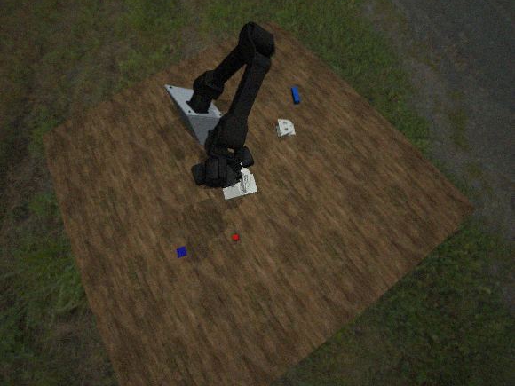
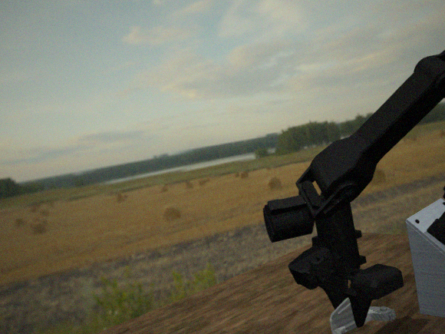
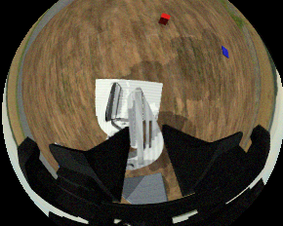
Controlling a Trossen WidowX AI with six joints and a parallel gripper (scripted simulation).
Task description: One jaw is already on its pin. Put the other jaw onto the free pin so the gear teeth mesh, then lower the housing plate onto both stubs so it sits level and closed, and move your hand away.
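Above the white base, fingers (image 2: 360,311) partly open, gripping a pale jaw (image 3: 138,122)

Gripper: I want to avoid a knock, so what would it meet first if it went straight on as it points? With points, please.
Probably the white base plate (image 1: 231,193) (image 3: 103,90) beneath the gripper (image 1: 241,174) (image 2: 347,315) (image 3: 147,128), with the held jaw (image 1: 244,182) (image 2: 342,315) (image 3: 138,109) likely touching first; the remaining gap is unclear.

The housing plate (image 1: 285,128) lies on the counter (image 1: 337,187) (image 2: 230,304) (image 3: 63,63), behind and apart from the base part (image 1: 234,192) (image 3: 103,90). A small cube (image 1: 235,238) (image 3: 164,19) lies before the base part.
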